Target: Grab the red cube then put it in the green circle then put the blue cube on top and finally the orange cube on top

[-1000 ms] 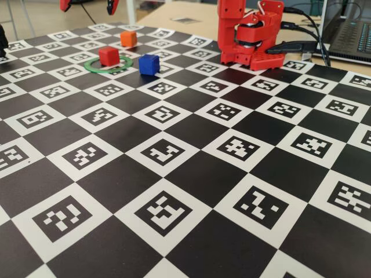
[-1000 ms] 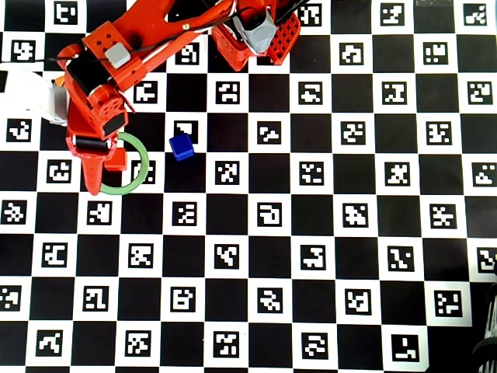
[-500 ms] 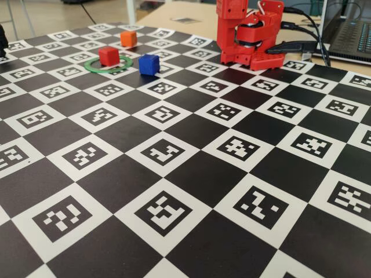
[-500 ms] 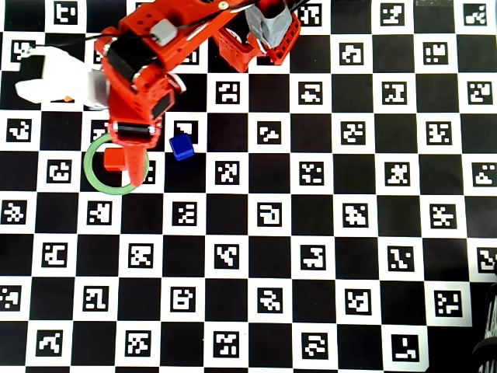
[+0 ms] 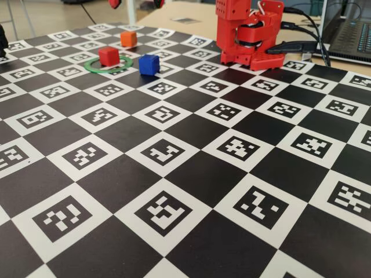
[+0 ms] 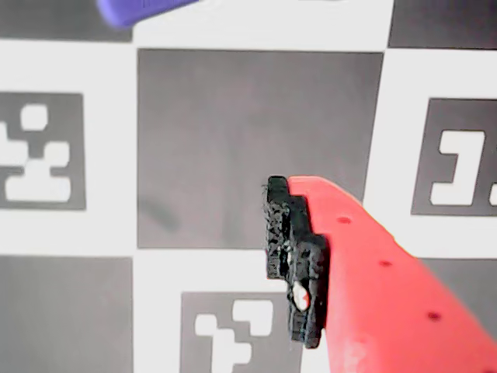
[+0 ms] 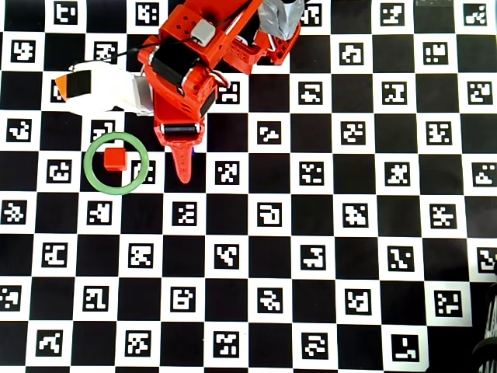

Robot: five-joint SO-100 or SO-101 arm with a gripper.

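Three cubes sit near the checkered mat's [image 5: 191,174] far left corner. Largest, the arm [image 7: 186,62] hangs over the blue cube [image 5: 149,63]; whether its gripper [image 7: 182,167] is open cannot be told. The ring [image 7: 116,162] encloses the red cube [image 7: 116,158]; the orange cube [image 5: 128,38] lies beyond.

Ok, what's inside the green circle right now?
Only the red cube sits inside the green circle, nothing stacked on it. The blue cube stands on the board beside the ring; in the overhead view the gripper covers it.
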